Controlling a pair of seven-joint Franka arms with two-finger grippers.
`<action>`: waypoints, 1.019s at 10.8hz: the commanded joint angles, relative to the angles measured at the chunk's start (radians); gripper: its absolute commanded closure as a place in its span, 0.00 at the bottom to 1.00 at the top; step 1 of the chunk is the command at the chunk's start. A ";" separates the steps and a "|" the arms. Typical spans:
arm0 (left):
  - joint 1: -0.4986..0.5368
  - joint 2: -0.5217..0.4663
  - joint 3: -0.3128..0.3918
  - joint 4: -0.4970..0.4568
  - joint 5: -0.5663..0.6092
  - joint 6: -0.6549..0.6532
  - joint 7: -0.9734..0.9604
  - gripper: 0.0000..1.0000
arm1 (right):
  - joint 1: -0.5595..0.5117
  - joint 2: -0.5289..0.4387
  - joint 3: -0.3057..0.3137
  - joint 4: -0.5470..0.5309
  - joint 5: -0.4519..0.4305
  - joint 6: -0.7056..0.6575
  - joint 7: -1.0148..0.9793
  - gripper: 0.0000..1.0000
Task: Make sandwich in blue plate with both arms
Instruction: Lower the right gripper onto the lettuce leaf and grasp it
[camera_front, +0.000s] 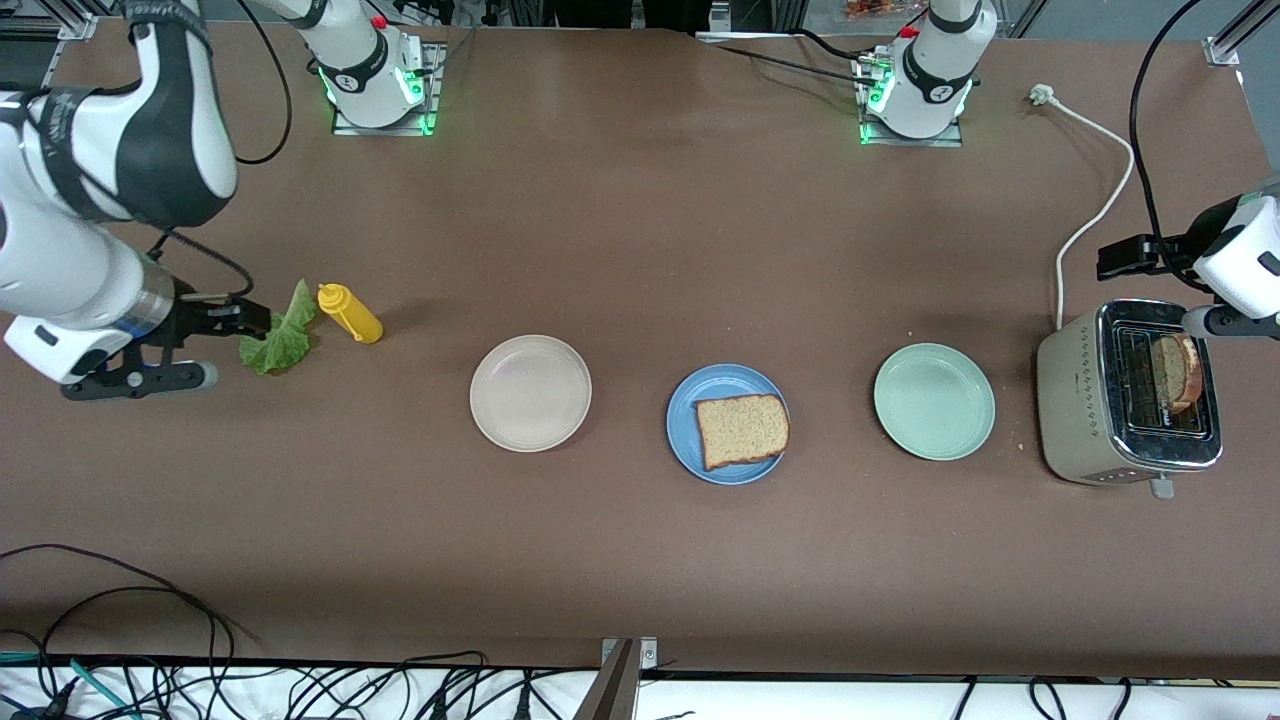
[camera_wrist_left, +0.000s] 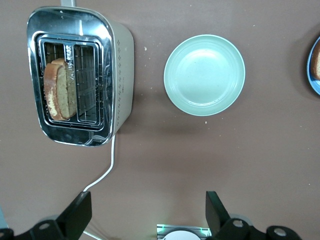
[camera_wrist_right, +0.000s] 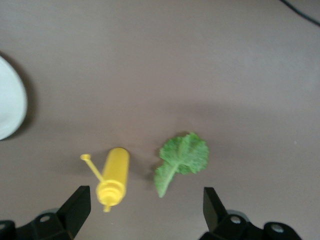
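The blue plate (camera_front: 680, 440) lies mid-table with one brown bread slice (camera_front: 742, 430) on it; its edge shows in the left wrist view (camera_wrist_left: 314, 75). A second slice (camera_front: 1175, 372) stands in the toaster (camera_front: 1075, 400), also seen in the left wrist view (camera_wrist_left: 59, 90). The green lettuce leaf (camera_front: 280, 335) lies flat toward the right arm's end, also in the right wrist view (camera_wrist_right: 182, 157). My right gripper (camera_front: 235, 318) (camera_wrist_right: 145, 210) is open and empty above the table by the leaf. My left gripper (camera_front: 1135, 255) (camera_wrist_left: 148, 212) is open and empty, up beside the toaster.
A yellow squeeze bottle (camera_front: 349, 312) (camera_wrist_right: 112, 177) lies beside the lettuce. A cream plate (camera_front: 530, 392) and a pale green plate (camera_front: 934, 401) (camera_wrist_left: 204, 75) flank the blue plate. The toaster's white cable (camera_front: 1095, 215) runs toward the left arm's base.
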 joint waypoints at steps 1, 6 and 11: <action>0.065 -0.048 -0.001 -0.013 -0.001 -0.006 0.002 0.00 | -0.066 -0.007 -0.010 -0.091 -0.008 0.031 -0.020 0.00; 0.068 -0.133 -0.007 -0.138 -0.004 0.099 -0.061 0.00 | -0.182 0.039 -0.012 -0.275 0.003 0.112 -0.075 0.00; 0.062 -0.315 -0.049 -0.380 0.014 0.267 -0.102 0.00 | -0.210 0.098 -0.010 -0.459 0.118 0.271 -0.077 0.00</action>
